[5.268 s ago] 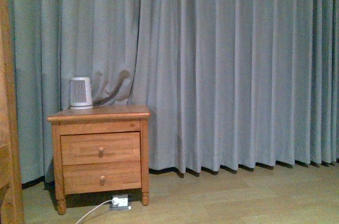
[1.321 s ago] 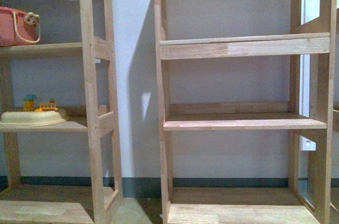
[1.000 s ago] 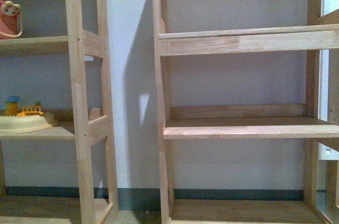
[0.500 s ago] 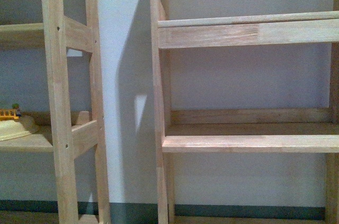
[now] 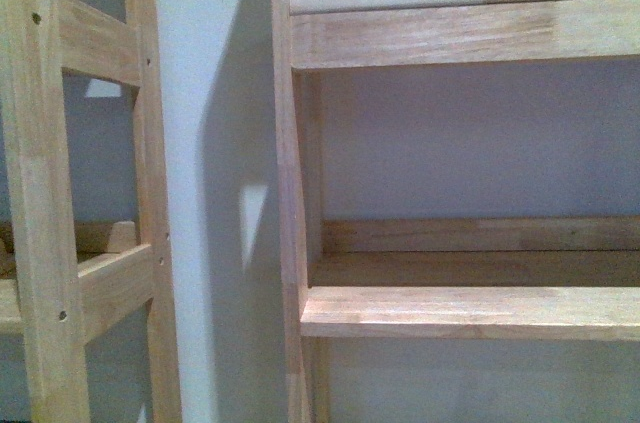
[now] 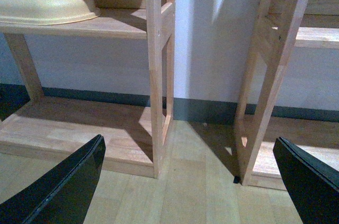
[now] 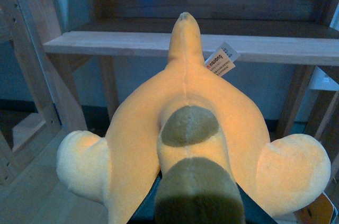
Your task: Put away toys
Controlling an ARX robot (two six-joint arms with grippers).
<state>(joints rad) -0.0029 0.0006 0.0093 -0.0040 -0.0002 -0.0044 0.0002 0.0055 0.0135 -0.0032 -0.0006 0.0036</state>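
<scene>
My right jaws pinch the orange plush toy (image 7: 185, 128), held before a wooden shelf board (image 7: 106, 43). My left jaws stand spread above the wood floor (image 6: 190, 181), facing a wooden shelf upright (image 6: 157, 75).

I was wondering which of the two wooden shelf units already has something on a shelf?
The unit on the robot's left: the left wrist view shows a cream tray on its shelf. The other unit has a middle shelf that looks bare.

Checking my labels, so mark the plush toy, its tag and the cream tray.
plush toy (image 7: 185, 86), right wrist view, orange back
tag (image 7: 220, 60), right wrist view, white printed face
cream tray (image 6: 47, 13), left wrist view, side wall
</scene>
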